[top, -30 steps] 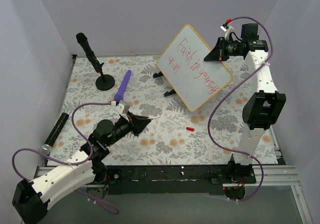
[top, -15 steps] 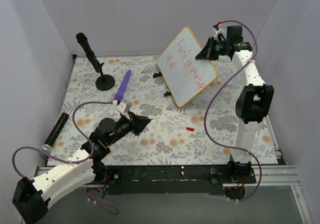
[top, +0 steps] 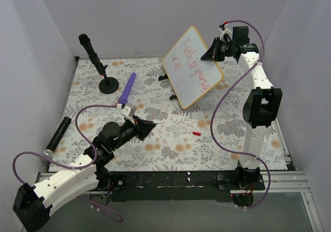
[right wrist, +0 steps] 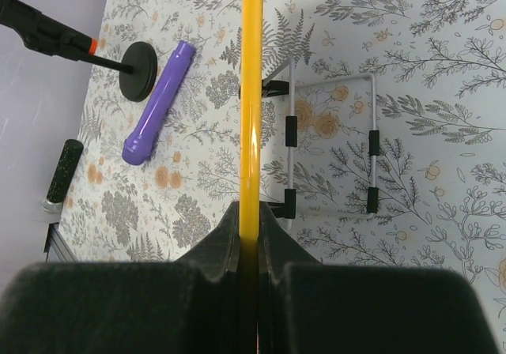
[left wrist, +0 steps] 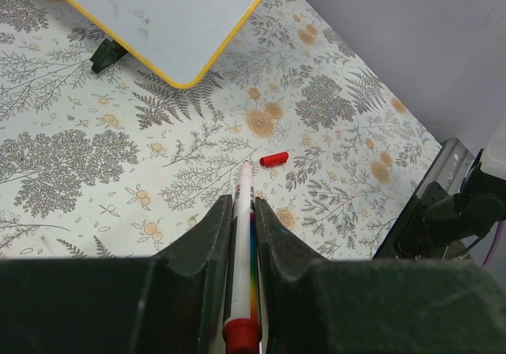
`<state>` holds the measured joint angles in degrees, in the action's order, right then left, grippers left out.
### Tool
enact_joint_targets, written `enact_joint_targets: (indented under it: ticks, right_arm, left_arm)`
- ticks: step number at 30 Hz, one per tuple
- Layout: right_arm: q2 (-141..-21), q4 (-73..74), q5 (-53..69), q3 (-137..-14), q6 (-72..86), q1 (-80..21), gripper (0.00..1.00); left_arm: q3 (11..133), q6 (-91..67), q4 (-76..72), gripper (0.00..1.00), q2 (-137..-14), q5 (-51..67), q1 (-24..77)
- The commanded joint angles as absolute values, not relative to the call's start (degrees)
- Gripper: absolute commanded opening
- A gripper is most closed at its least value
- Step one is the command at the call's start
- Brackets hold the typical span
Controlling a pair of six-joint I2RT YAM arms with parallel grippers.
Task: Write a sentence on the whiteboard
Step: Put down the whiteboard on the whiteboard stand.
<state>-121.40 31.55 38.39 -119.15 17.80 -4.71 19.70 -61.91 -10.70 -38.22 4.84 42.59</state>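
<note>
The whiteboard (top: 191,87) sits at the far right of the table (top: 170,149), in the grip of the right gripper (top: 213,52), which is clamped on the yellow rim of its far right edge. From above, the board's long axis runs from the far side down toward the near right. Its white face tilts up and to the left. The sentence (top: 199,61), in thin red handwriting, follows that long axis along the edge nearest the gripper. 2 black feet (top: 176,96) poke out under the board's left edge. Whether they touch the table cannot be told.

The right wrist view shows the board only edge-on, as 1 straight yellow line running up from between the closed fingers, so no writing can be read there. That view does show the wire stand (right wrist: 328,144) behind the board, which the top view hides.

The left gripper (top: 145,128) hovers well above the near middle of the table, closed on a white marker (left wrist: 241,235) that points toward the right side. The left wrist view shows its bare tip and, just past it, a small red cap (left wrist: 273,159) lying on the cloth. It also catches 1 rounded corner of the board with only a scrap of red ink.

A purple tube (top: 128,88) and a black microphone on a round base (top: 108,85) stand well apart from the board, on the left.
</note>
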Motion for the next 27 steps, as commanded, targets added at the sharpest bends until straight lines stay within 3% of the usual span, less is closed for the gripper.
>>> enact_joint_targets:
  ticks: [1, 13, 27]
  right_arm:
    - [-120.2, 25.6, 42.9, -120.7, 19.2, -5.9, 0.01]
    - [-121.7, 25.9, 42.7, -120.9, 17.8, -5.9, 0.01]
    - [-124.2, 25.6, 45.2, -123.1, 17.5, -6.6, 0.29]
  left_arm:
    - [22.8, -61.0, -10.0, 0.0, -38.5, 3.9, 42.4]
    - [23.1, -60.9, -10.0, 0.0, -38.8, 4.0, 42.4]
    - [23.6, -61.1, -10.4, 0.0, -40.2, 4.3, 42.4]
